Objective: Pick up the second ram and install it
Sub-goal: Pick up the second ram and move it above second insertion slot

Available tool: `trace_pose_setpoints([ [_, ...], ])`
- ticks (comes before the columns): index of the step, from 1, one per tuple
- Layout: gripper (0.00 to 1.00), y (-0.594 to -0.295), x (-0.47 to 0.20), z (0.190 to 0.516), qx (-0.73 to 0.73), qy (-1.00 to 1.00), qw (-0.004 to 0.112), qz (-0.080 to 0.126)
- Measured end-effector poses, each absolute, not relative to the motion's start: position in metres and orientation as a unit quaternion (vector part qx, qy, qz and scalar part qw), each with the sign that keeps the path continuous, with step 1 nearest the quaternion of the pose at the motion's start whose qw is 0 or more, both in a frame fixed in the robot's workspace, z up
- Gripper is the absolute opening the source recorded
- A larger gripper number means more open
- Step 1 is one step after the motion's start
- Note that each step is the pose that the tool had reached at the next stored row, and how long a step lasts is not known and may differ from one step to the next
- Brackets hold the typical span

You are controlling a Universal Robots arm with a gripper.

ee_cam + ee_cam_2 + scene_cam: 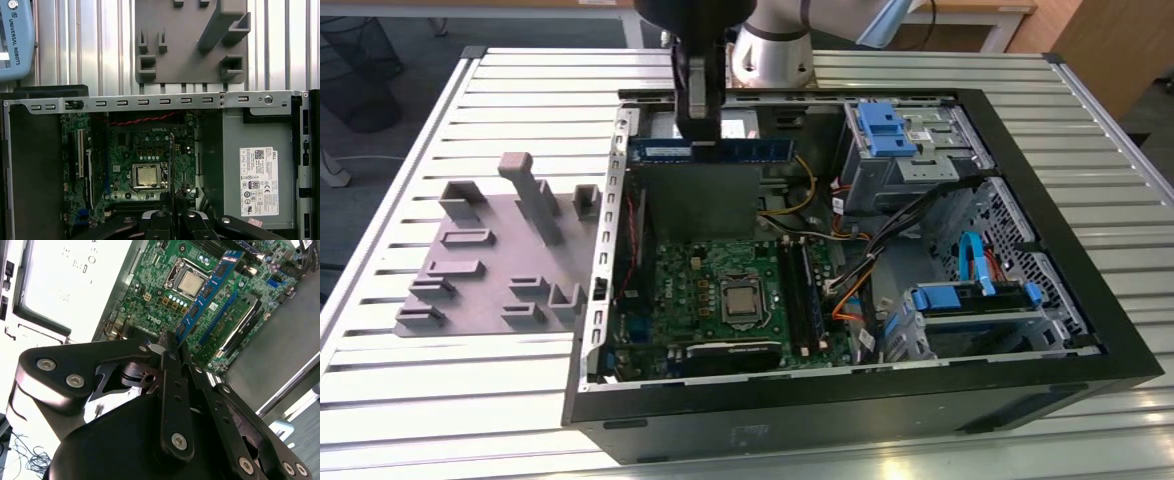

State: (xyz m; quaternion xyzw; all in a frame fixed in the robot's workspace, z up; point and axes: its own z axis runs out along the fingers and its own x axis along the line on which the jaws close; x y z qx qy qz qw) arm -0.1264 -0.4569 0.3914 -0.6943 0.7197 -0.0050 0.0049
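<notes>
My gripper (699, 128) hangs over the far end of the open computer case (854, 400), shut on the second ram (710, 150). This long blue stick is held level above the case interior. In the second wrist view the fingers (169, 371) pinch the middle of the ram (210, 287), whose black chips and small white label face the camera. In the first wrist view the ram (172, 165) appears edge-on as a thin dark line rising from the gripper (172, 217). Below lies the green motherboard (720, 290), with its memory slots (803, 290) beside the processor socket (739, 298).
A grey holder fixture (494, 250) stands on the slatted table at the exterior view's left. Drive cages with blue latches (894, 130) (974, 300) and loose cables (854, 240) fill the case's right side. A labelled metal box (257, 175) sits beside the board.
</notes>
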Motion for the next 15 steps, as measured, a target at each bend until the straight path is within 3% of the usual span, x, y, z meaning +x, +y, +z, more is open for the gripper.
trace_pose_setpoints([
  [15,0.14,-0.457,-0.106,0.391,-0.694,0.720,0.005,-0.005],
])
